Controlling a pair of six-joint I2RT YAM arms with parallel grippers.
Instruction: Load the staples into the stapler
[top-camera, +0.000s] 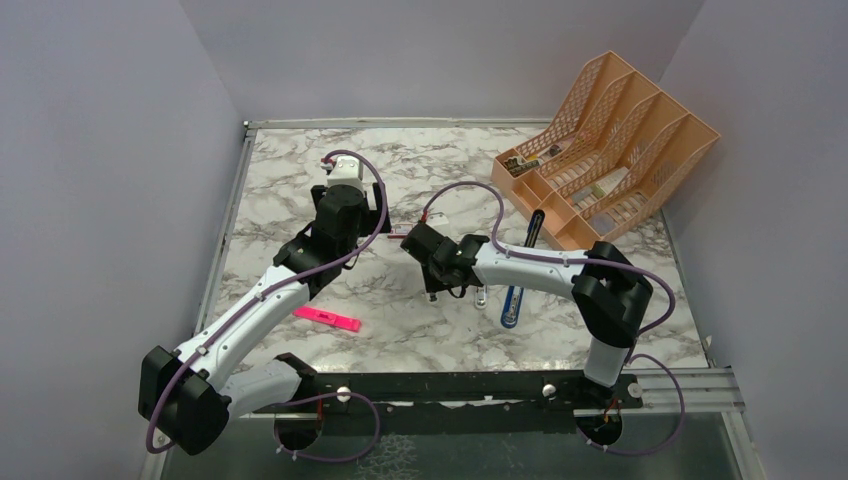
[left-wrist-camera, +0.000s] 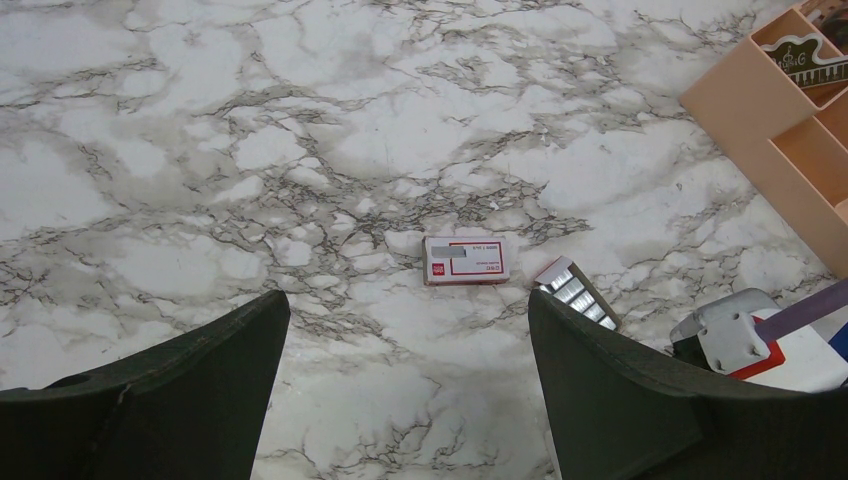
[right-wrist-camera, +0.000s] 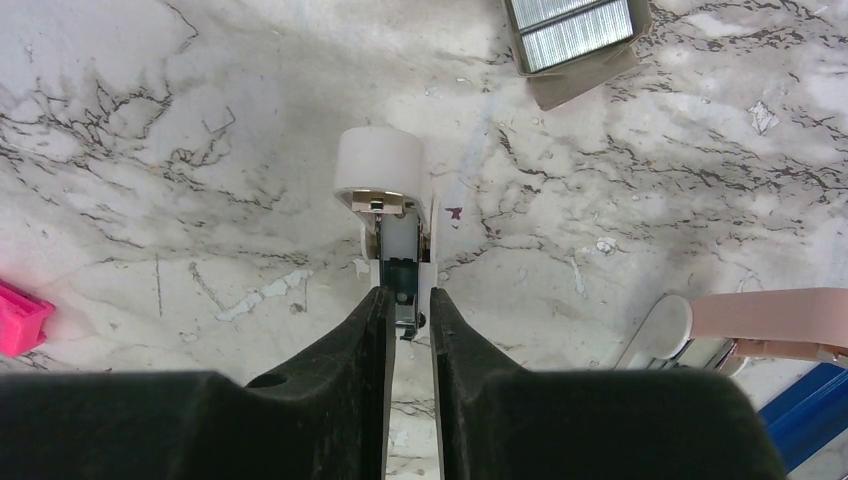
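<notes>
We're looking down on the counter (top-camera: 300, 170), and the action is sitting near its middle. The left gripper (left-wrist-camera: 405, 305) is hovering above the marble with its 2 fingers (left-wrist-camera: 190, 390) spread wide and nothing between them.

Just beyond it, the red-and-white box (left-wrist-camera: 465, 260) is lying flat near the middle of the counter. The staples (left-wrist-camera: 578, 295) are sitting just right of it in an open tray (left-wrist-camera: 553, 270), shiny side up. They are close to the box, though we're not seeing them touch it. From the right wrist we're getting the same staples at the top of the view, well clear of the fingers.

The right gripper (right-wrist-camera: 407, 297) is clamping a narrow white piece with a round end and a metal channel, which we're taking for the stapler (right-wrist-camera: 378, 170). The jaws are pressing on both its sides, low over the counter.

To its right, a pink piece (right-wrist-camera: 770, 315) with a white end and metal underneath is lying beside a blue utility knife. We're not able to tell whether it is joined to the stapler.

The pink utility knife is lying toward the near edge, left of the middle. The orange organizer (top-camera: 610, 150) is standing in the far right corner.
</notes>
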